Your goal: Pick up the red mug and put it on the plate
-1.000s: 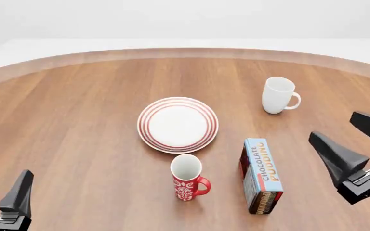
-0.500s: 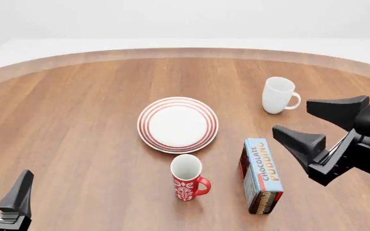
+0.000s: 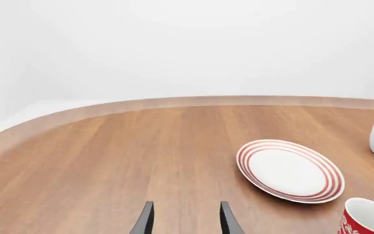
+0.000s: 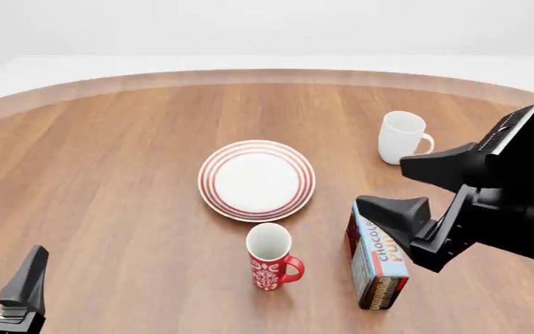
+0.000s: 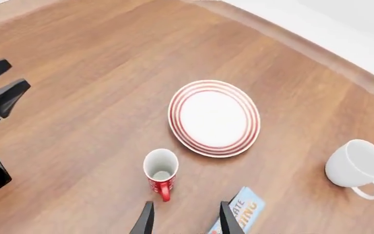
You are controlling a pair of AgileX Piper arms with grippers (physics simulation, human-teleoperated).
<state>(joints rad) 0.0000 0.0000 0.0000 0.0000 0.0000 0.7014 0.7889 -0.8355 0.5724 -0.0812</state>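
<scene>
Right tool (image 4: 414, 188) raised above pudding box (image 4: 378, 261), fingers spread wide, holding nothing. Left tool (image 4: 3, 282) low at near-left corner, fingers apart, empty. Red mug (image 4: 271, 256) upright on brown wooden tabletop (image 4: 100, 174), just near of plate (image 4: 256, 179). White mug (image 4: 402, 137) far right. Plain white backdrop.

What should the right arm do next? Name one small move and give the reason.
Probably carry the right gripper further left and down toward the red mug. Its jaws are open and empty, above the pudding box, while the mug stands upright and untouched just in front of the plate. The left gripper sits far off.
</scene>
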